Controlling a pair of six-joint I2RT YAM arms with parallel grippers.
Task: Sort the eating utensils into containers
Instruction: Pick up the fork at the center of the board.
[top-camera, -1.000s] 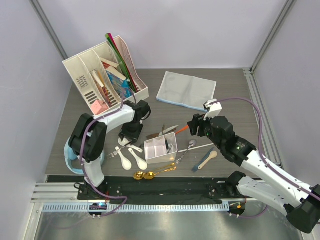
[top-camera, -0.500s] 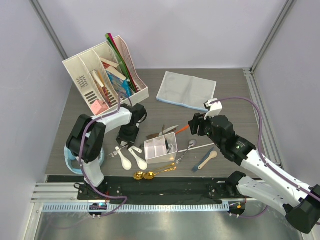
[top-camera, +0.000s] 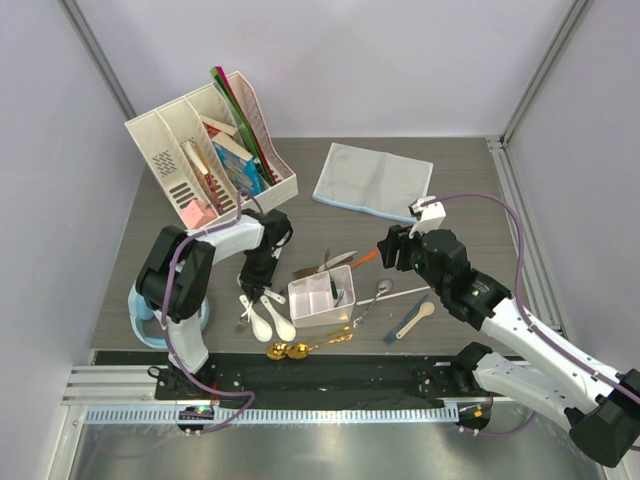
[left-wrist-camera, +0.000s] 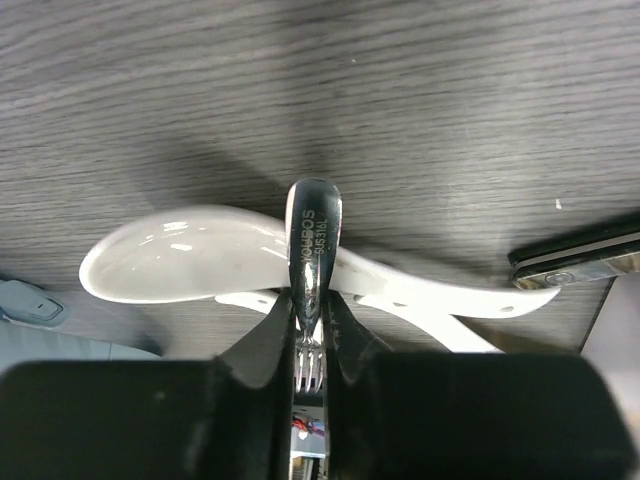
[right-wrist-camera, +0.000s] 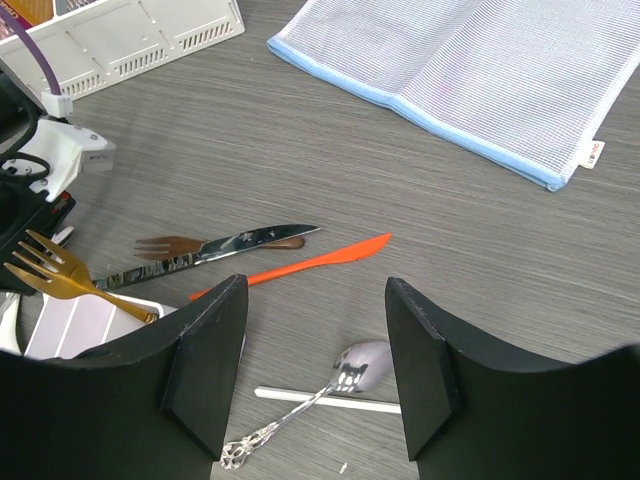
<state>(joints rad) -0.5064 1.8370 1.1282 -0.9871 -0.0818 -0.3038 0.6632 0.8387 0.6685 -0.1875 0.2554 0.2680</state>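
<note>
My left gripper (left-wrist-camera: 312, 306) is shut on the handle of a silver fork (left-wrist-camera: 314, 235), whose tines show between the fingers. The fork stands over two crossed white ceramic spoons (left-wrist-camera: 200, 255) on the table. From above, the left gripper (top-camera: 256, 284) sits just left of the white divided container (top-camera: 322, 297), which holds a gold fork (right-wrist-camera: 60, 268). My right gripper (right-wrist-camera: 315, 300) hangs open above an ornate silver spoon (right-wrist-camera: 352, 368) and a white stick (right-wrist-camera: 330, 400). An orange knife (right-wrist-camera: 320, 260) and a silver knife (right-wrist-camera: 235, 243) lie beyond it.
Gold spoons (top-camera: 292, 349) lie near the front edge. A wooden spoon (top-camera: 421, 312) and a blue-handled piece (top-camera: 403, 327) lie right of the container. A grey-blue cloth (top-camera: 373, 180) is at the back, a white file organizer (top-camera: 205, 150) at back left.
My left gripper has moved a little toward the near edge and shut on the silver fork's handle. The right arm has stayed in place.
</note>
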